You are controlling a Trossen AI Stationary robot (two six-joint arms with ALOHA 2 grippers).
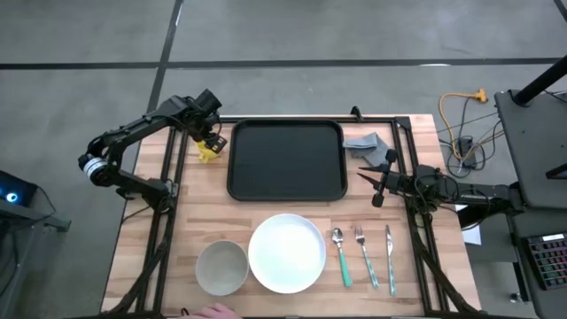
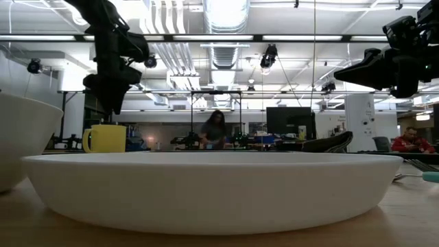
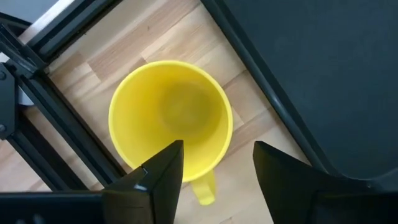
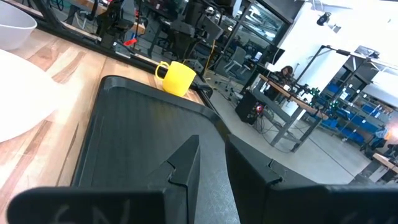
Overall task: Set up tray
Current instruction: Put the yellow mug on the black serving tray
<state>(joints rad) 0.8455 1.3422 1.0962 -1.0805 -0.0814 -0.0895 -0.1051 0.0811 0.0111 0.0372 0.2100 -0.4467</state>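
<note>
The black tray (image 1: pixel 285 160) lies bare at the upper middle of the high view, with nothing loaded on it yet. The step in hand looks like the yellow mug (image 1: pixel 209 151), which stands on the table just beside the tray's left edge. The left gripper (image 1: pixel 209 135) hangs directly over it, jaws part open and empty, one finger above the rim. Next it would probably need to close on the rim and carry the mug onto the tray. The right gripper (image 1: pixel 376 184) waits by the tray's right edge, jaws narrow, holding nothing, its arm reaching in from the frame's right.
</note>
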